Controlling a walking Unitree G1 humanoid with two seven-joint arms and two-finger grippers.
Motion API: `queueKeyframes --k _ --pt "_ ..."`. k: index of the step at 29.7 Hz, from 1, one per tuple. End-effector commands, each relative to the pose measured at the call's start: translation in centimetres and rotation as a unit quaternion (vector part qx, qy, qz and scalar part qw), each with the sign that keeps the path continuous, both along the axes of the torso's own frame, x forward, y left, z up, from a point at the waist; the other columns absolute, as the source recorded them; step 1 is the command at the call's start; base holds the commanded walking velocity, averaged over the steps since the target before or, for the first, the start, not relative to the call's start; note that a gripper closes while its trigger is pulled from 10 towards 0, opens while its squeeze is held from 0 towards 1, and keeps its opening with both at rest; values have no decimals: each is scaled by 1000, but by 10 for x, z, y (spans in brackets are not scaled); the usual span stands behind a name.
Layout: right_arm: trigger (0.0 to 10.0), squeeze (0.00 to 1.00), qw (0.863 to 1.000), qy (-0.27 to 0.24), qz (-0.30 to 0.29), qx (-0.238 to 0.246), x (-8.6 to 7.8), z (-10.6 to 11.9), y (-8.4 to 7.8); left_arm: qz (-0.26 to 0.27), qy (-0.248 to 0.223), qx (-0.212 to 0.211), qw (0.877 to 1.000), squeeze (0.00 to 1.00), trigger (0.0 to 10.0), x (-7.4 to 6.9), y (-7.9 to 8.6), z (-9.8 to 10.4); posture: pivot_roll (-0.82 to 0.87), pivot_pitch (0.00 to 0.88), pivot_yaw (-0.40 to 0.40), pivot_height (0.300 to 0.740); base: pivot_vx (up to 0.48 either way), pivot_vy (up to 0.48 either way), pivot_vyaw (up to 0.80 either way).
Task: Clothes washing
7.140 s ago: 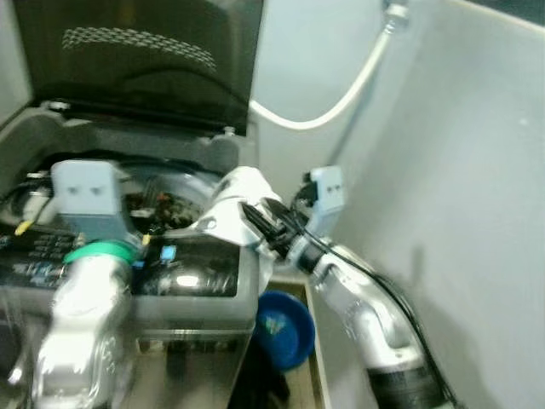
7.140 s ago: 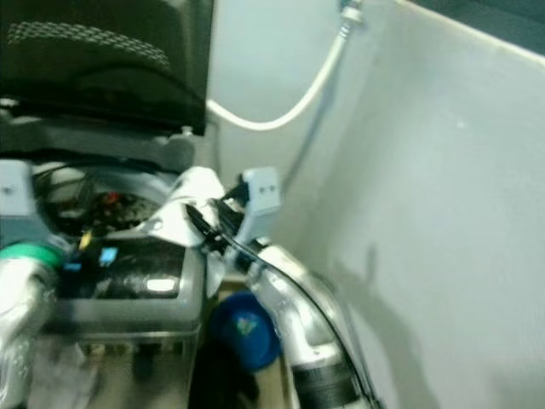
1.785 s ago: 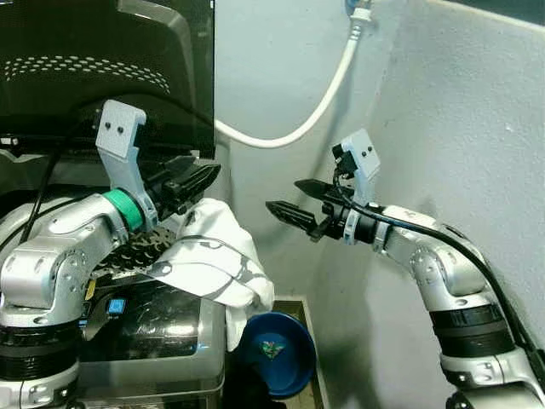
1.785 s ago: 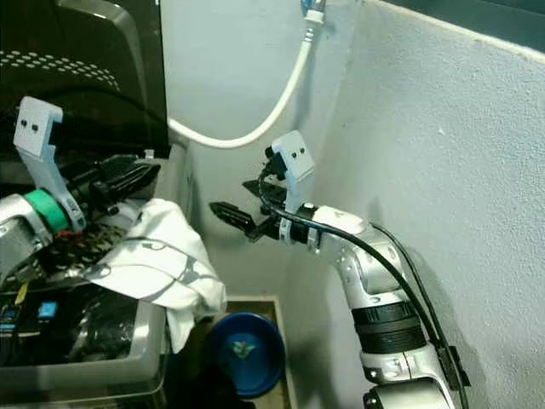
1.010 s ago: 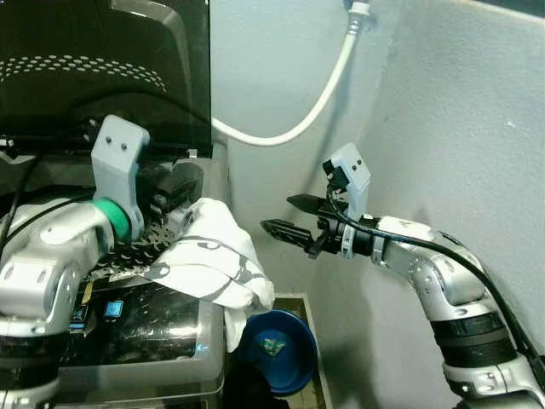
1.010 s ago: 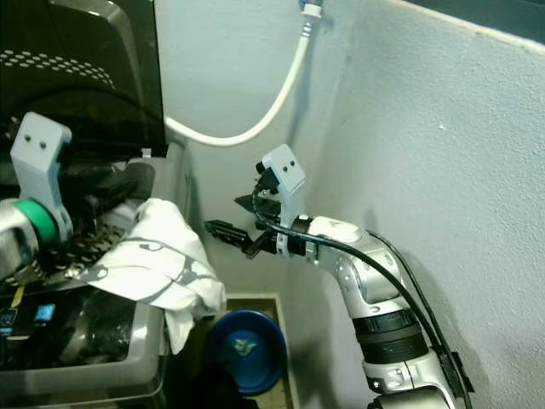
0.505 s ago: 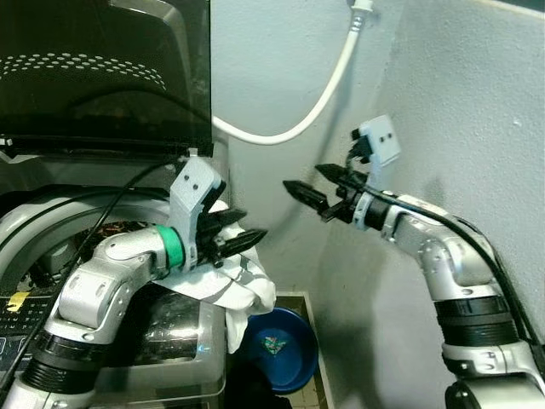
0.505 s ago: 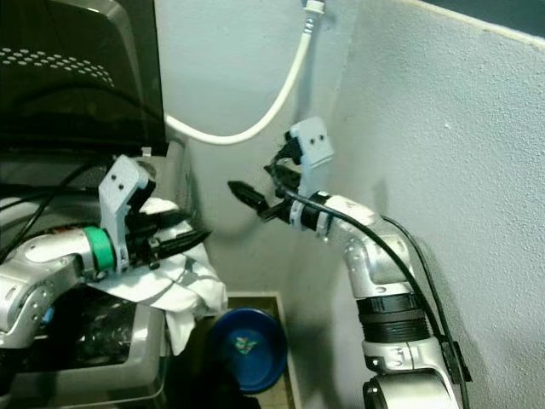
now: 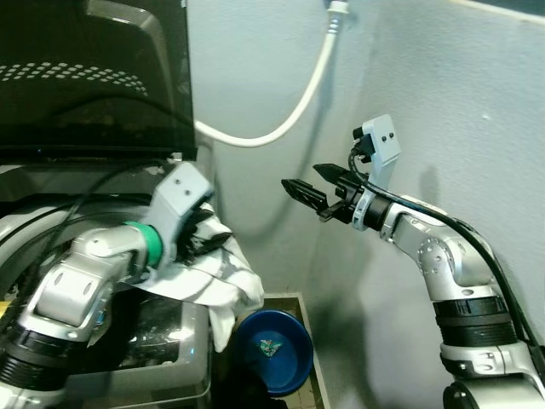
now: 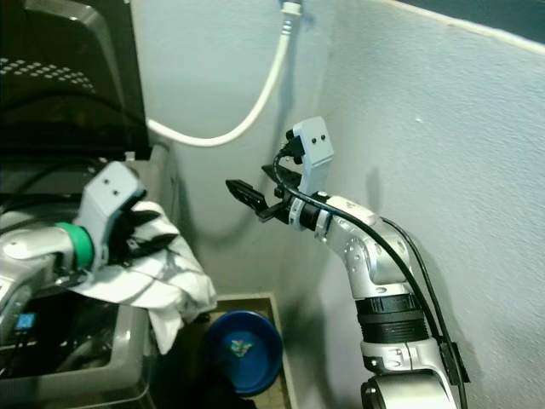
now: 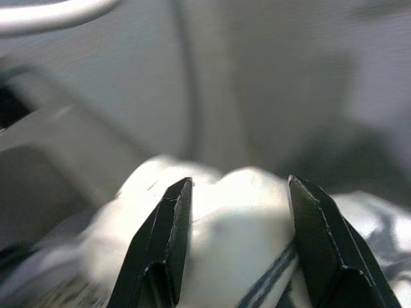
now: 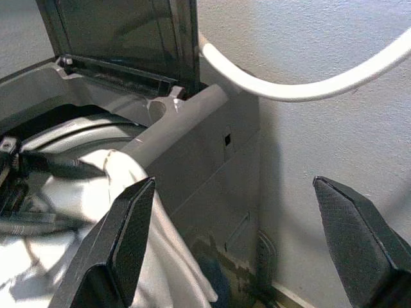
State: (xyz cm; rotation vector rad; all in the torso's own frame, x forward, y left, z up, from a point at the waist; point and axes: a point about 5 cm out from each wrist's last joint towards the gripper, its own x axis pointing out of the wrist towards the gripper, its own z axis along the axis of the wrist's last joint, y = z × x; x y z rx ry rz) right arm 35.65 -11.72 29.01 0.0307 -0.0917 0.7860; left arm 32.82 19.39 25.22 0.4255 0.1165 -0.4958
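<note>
Now left gripper [image 9: 207,239] at washer's [image 9: 102,341] right rim, jaws apart, straddling white cloth [image 9: 209,285]. Cloth draped over rim, one end hanging down right side above blue bowl [image 9: 271,349] on floor. Right gripper [image 9: 308,186] raised right of washer, near wall, jaws wide apart, empty. Lid [image 9: 94,77] up; white hose [image 9: 281,102] on far wall.

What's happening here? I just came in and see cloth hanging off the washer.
The robot is loading laundry. Its left gripper is open, its fingers straddling a white cloth that drapes over the right edge of the open washing machine, partly hanging down outside. The right gripper is open and held in the air beside the wall, holding nothing. A blue bowl sits on the floor beside the machine, below the hanging cloth. A white hose runs along the wall above.
</note>
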Motion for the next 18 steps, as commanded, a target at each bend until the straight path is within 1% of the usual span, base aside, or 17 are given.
queueKeyframes --k 1,2,4,6,7,9,11,12,13,15,16,17,18 --pt "10000 0 1000 2 -1 8 0 0 -2 109 111 30 987 0 10000 -5 37 -47 45 93 -9 740 0 0 0" --pt "10000 0 1000 2 -1 8 0 0 -2 109 111 30 987 0 10000 -5 37 -47 45 93 -9 740 0 0 0" --pt "10000 0 1000 3 3 9 -2 -1 -2 147 134 55 979 0 10000 -14 52 -61 48 91 -11 740 0 0 0" --pt "10000 0 1000 4 4 9 -2 -2 -2 155 137 62 976 0 10000 -16 56 -63 48 91 -11 740 0 0 0" --pt "10000 0 1000 4 4 8 -2 -2 -2 170 138 73 973 0 10000 -17 61 -65 47 91 -12 740 0 0 0" --pt "10000 0 1000 3 7 9 -2 -1 0 219 135 93 962 0 10000 -19 78 -65 46 91 -13 740 0 0 0" --pt "10000 0 1000 3 7 9 -2 -1 0 219 135 93 962 0 10000 -19 78 -65 46 91 -13 740 0 0 0" --pt "10000 0 1000 2 8 9 -1 -1 1 251 134 119 951 0 10000 -22 90 -65 43 90 -14 740 0 0 0" --pt "10000 0 1000 2 8 9 -1 -1 1 251 134 119 951 0 10000 -22 90 -65 43 90 -14 740 0 0 0" --pt "10000 0 1000 0 11 8 -1 1 2 308 130 167 927 0 10000 -29 114 -65 42 91 -16 740 0 0 0" --pt "10000 0 1000 -1 12 8 -1 1 2 353 116 195 908 0 10000 -37 135 -61 39 90 -21 740 0 0 0" --pt "10000 0 1000 -1 12 8 -1 1 2 353 116 195 908 0 10000 -37 135 -61 39 90 -21 740 0 0 0" --pt "10000 0 1000 -1 13 7 -2 2 2 365 107 199 903 0 10000 -38 140 -58 39 91 -21 740 0 0 0"
